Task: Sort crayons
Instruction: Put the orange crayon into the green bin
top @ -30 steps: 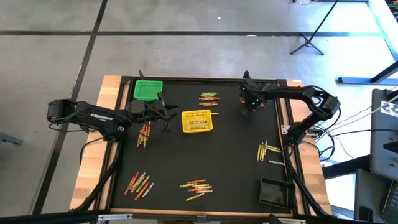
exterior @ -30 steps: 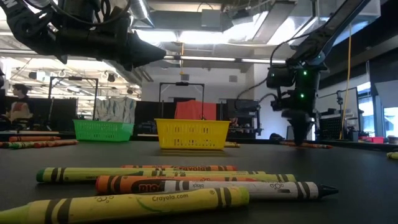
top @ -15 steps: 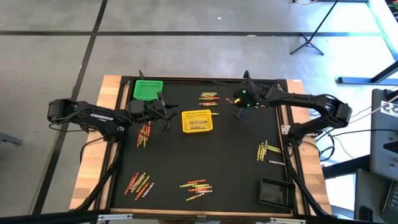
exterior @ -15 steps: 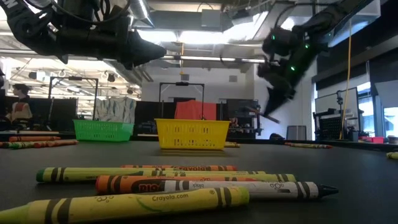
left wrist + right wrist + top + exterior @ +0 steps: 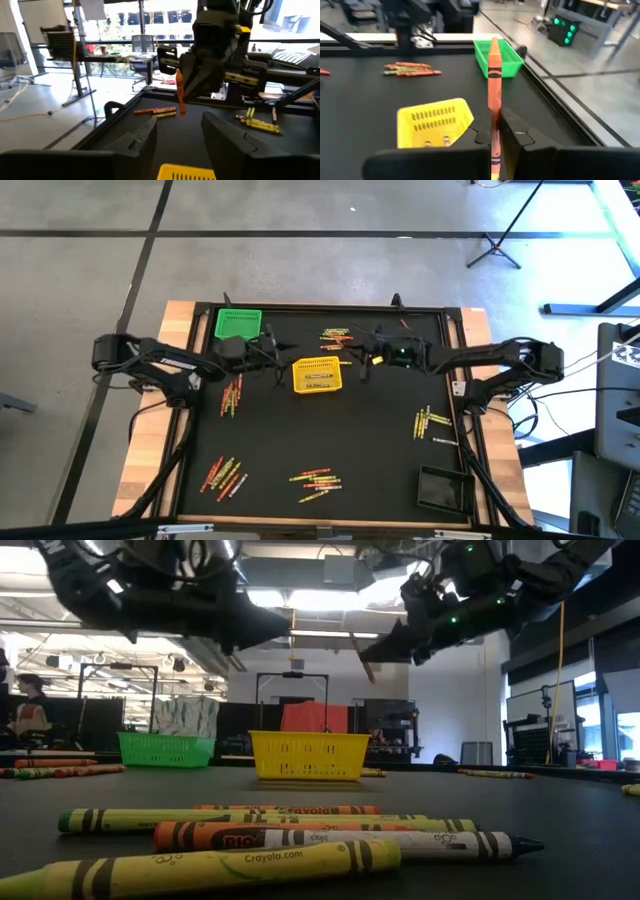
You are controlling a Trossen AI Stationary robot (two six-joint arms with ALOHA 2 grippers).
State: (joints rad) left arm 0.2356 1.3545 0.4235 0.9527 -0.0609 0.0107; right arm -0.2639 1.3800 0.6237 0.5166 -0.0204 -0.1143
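Orange wax, wrapped in paper, is what the right gripper (image 5: pixel 492 150) has its two dark fingers clamped on: one thin orange crayon (image 5: pixel 493 90) that sticks out past the fingertips. In the high view this right gripper (image 5: pixel 362 364) hangs over the black table mat (image 5: pixel 380 440), just beside the small yellow mesh basket (image 5: pixel 317 374) on its right side. From table height the held crayon (image 5: pixel 361 654) shows tilted in the air, above and a little to the right of the yellow basket (image 5: pixel 308 754).

The left gripper (image 5: pixel 278 360) hovers on the other side of the same basket, between it and the green mesh basket (image 5: pixel 238 323) at the far left corner of the mat. Its jaws stand apart with nothing between them; the left wrist view looks through the gap between its fingers (image 5: pixel 142 137) at the right gripper and the orange crayon (image 5: pixel 178 92) it carries.

The remaining crayons lie in loose piles on the mat: one behind the yellow basket (image 5: pixel 337 337), one by the left arm (image 5: pixel 233 395), one at the near left (image 5: pixel 225 474), one at the near middle (image 5: pixel 315 480) and one on the right side (image 5: pixel 432 424). A flat black mesh basket (image 5: pixel 441 488) sits at the near right corner.
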